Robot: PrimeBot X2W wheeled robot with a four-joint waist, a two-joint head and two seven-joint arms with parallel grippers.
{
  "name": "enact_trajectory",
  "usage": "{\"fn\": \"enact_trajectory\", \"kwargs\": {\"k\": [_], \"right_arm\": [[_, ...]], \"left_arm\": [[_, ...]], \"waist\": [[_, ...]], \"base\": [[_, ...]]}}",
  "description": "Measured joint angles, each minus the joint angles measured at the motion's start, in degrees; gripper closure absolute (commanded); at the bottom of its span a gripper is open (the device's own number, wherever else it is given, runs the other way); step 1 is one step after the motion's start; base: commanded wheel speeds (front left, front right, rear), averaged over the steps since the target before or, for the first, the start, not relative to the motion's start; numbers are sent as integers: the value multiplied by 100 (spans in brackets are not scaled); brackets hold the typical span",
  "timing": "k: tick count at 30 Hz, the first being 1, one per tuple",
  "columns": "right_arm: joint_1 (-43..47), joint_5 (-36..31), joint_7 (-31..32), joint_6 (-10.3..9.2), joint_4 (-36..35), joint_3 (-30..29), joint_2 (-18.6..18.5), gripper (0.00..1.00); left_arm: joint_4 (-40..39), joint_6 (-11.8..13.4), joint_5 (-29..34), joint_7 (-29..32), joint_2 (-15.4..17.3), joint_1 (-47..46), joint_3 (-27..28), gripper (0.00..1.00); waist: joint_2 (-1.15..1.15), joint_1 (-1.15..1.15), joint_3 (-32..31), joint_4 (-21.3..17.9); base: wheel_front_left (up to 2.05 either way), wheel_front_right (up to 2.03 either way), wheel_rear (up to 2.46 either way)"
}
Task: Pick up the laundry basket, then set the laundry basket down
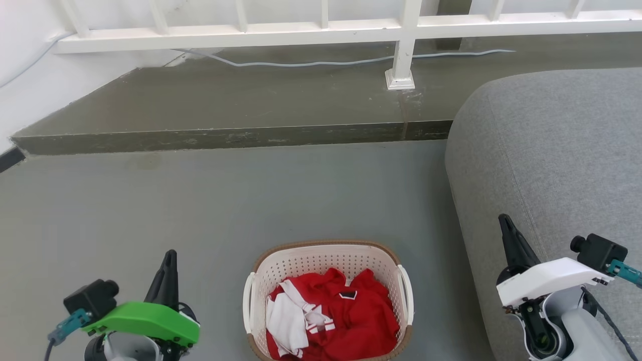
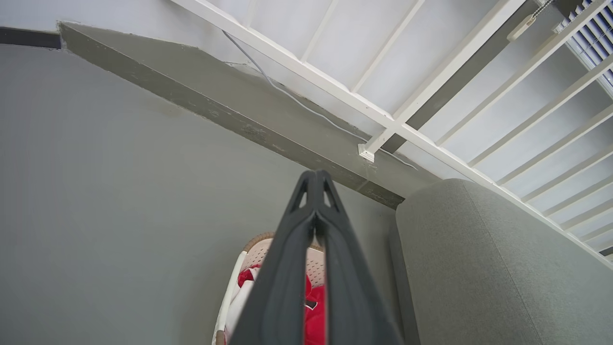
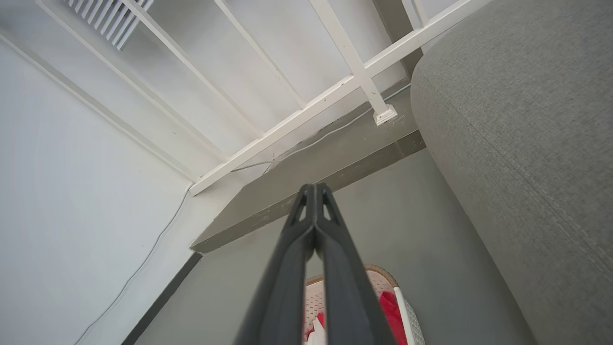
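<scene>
The laundry basket stands on the grey floor at the bottom middle of the head view, cream-white and perforated with a brown rim and white loop handles on both sides. Red and white clothes lie inside it. My left gripper is shut and empty, well left of the basket. Over at the right my right gripper is shut and empty, in front of the sofa. In the left wrist view the basket peeks from behind the left gripper. The right wrist view shows the basket behind the right gripper.
A grey sofa fills the right side, close to the basket. A raised concrete step runs across the back, with a white railing and a loose cable on it. Open floor lies ahead and to the left.
</scene>
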Motion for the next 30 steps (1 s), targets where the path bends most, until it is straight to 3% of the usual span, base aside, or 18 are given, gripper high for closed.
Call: {"fn": "enact_trajectory", "kwargs": {"k": [30], "right_arm": [[-8,1972,615,96,-87,-682,176,100]], "left_arm": [[-1,-102,-1990,598,-31,-17,526,100]], "waist": [[0,0,-17,10]], "base": [[0,0,0]]}}
